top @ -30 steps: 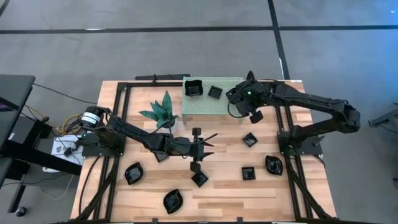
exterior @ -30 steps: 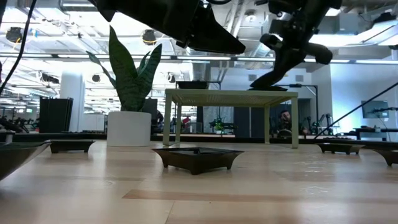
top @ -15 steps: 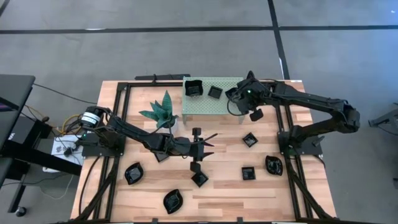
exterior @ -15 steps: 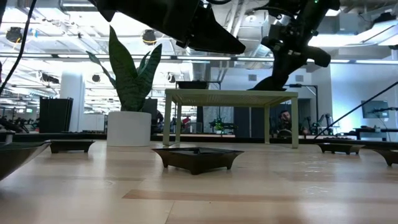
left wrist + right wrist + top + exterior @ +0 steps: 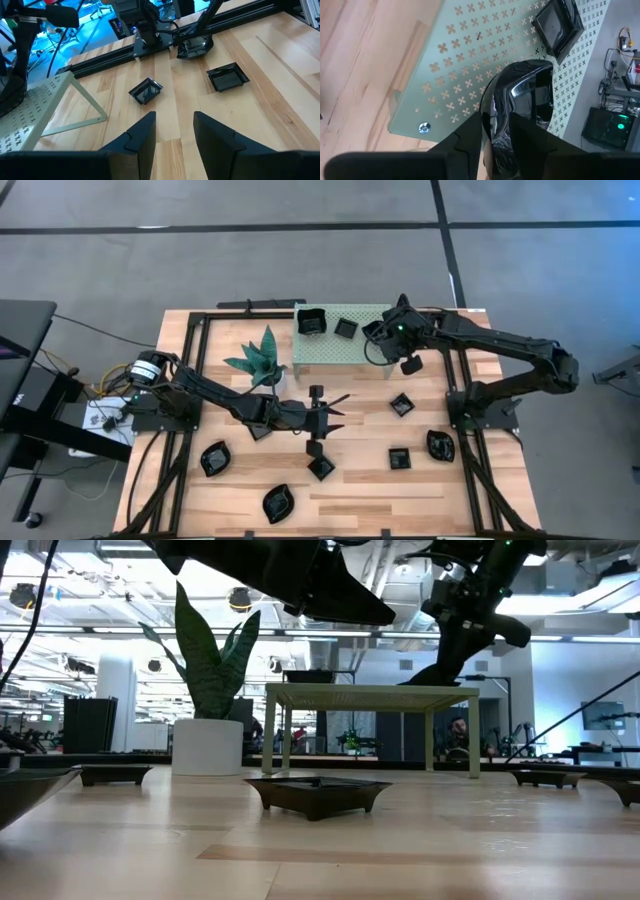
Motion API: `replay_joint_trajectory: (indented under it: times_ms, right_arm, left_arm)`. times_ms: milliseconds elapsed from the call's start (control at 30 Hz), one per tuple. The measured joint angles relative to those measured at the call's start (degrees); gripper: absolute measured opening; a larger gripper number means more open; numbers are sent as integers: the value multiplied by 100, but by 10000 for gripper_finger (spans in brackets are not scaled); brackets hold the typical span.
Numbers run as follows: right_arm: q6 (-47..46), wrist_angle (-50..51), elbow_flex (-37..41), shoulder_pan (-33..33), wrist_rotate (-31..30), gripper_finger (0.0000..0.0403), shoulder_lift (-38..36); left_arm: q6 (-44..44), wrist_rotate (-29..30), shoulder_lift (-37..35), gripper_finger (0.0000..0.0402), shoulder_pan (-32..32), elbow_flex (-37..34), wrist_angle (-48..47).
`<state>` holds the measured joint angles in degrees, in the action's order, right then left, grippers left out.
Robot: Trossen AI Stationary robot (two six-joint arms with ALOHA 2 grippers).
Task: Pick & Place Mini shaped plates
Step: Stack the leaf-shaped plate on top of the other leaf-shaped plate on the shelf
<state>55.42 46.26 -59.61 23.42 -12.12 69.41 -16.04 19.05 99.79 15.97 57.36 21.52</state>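
My right gripper (image 5: pixel 378 332) hovers over the right part of the green perforated shelf (image 5: pixel 335 345), part open around a rounded glossy black plate (image 5: pixel 520 97). Two more black plates (image 5: pixel 312 321) (image 5: pixel 345 328) sit on the shelf top. My left gripper (image 5: pixel 326 416) waits open above the table's middle, its fingers (image 5: pixel 145 132) apart over bare wood. Several black plates lie flat on the table, among them a square plate (image 5: pixel 227 79) and a second square one (image 5: pixel 145 91). My right gripper has its two fingers apart around the rounded plate, near the plate's end (image 5: pixel 502 135) closest to the wrist. The fingers slant down from the table's right side. The plate is tilted, its free end (image 5: pixel 415 678) just above the shelf top; whether it touches the shelf, I cannot tell.
A green-leaved plant (image 5: pixel 258 360) in a white pot (image 5: pixel 207 746) stands left of the shelf. Black frame rails (image 5: pixel 200 330) run along the table's edges. Loose plates lie near the front edge (image 5: pixel 278 503) and on the right side (image 5: pixel 440 445).
My right gripper with the plate has edged slightly toward the far edge, further over the shelf, and has then held still.
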Motion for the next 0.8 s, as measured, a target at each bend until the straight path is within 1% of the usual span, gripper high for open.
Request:
replay_joint_trajectory:
  times_ms: [167, 300, 400, 567, 800]
  right_arm:
    - [2, -4, 0, -171, -94, 93, -75]
    - [10, 4, 0, -327, -334, 90, -100]
    - [23, 2, 0, -309, -426, 71, -84]
    - [56, 45, 0, -306, -422, 11, -79]
    - [61, 303, 0, -325, -446, 3, -83]
  left_arm:
    - [0, 0, 0, 134, 0, 0, 1]
    - [-1, -1, 0, 134, 0, 0, 2]
    - [0, 0, 0, 134, 0, 0, 3]
    - [1, 0, 0, 134, 0, 0, 4]
    - [-1, 0, 0, 134, 0, 0, 28]
